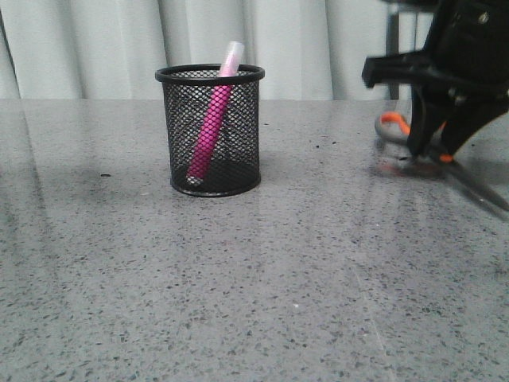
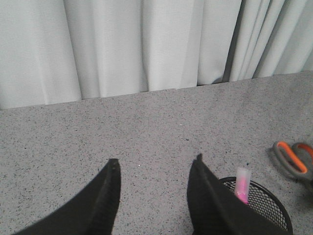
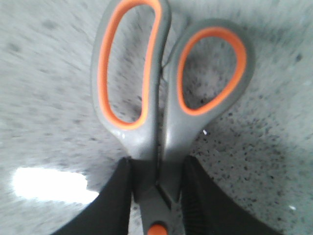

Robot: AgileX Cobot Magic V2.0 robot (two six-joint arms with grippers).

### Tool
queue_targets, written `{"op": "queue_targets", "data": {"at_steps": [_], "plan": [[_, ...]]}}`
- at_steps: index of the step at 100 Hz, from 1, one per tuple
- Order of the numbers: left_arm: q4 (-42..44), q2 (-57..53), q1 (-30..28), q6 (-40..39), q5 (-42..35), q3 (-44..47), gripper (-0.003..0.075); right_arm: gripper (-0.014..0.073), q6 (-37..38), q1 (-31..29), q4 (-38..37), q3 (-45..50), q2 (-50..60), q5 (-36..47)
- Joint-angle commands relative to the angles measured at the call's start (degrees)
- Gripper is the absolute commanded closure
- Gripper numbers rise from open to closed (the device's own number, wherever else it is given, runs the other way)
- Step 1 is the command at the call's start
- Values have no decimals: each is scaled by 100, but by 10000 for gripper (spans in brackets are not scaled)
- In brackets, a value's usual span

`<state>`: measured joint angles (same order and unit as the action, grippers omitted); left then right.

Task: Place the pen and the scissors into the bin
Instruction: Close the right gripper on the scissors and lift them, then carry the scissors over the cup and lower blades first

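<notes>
The black mesh bin point(image 1: 211, 131) stands on the table left of centre, with the pink pen point(image 1: 211, 127) leaning inside it, clear cap above the rim. The scissors point(image 1: 395, 125) are at the right, orange-lined handles pointing away, blade point(image 1: 477, 187) running toward the front right. My right gripper point(image 1: 429, 150) is lifting them. In the right wrist view it point(image 3: 156, 164) is closed on the scissors point(image 3: 146, 137) at the neck just above the orange pivot. My left gripper point(image 2: 155, 164) is open and empty, above the table beside the bin point(image 2: 266, 198) and pen point(image 2: 242, 183).
Pale curtains point(image 1: 103, 48) hang behind the table's far edge. The grey speckled tabletop point(image 1: 254, 286) stretches in front of the bin. The scissors also show at the edge of the left wrist view point(image 2: 292, 156).
</notes>
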<state>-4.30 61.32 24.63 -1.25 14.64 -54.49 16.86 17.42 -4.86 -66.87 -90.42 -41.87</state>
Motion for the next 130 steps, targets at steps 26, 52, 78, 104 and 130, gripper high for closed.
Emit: {"op": "queue_targets", "data": {"at_steps": [26, 52, 78, 104, 130], "plan": [[-57, -136, -20, -40, -448, -157, 425, 666, -59, 134, -120, 1400, 2097, 3040], [-57, -136, -20, -40, -497, -157, 425, 666, -59, 836, -120, 1520, 2502, 5184], [-57, -136, -20, -40, -497, -157, 425, 666, -59, 1273, -171, 1520, 1822, 7654], [-57, -136, -20, -40, -486, -157, 425, 666, -59, 1528, -171, 1520, 958, 8997], [-57, -136, -20, -40, -412, -157, 425, 666, -59, 1631, -631, 1520, 221, 9628]]}}
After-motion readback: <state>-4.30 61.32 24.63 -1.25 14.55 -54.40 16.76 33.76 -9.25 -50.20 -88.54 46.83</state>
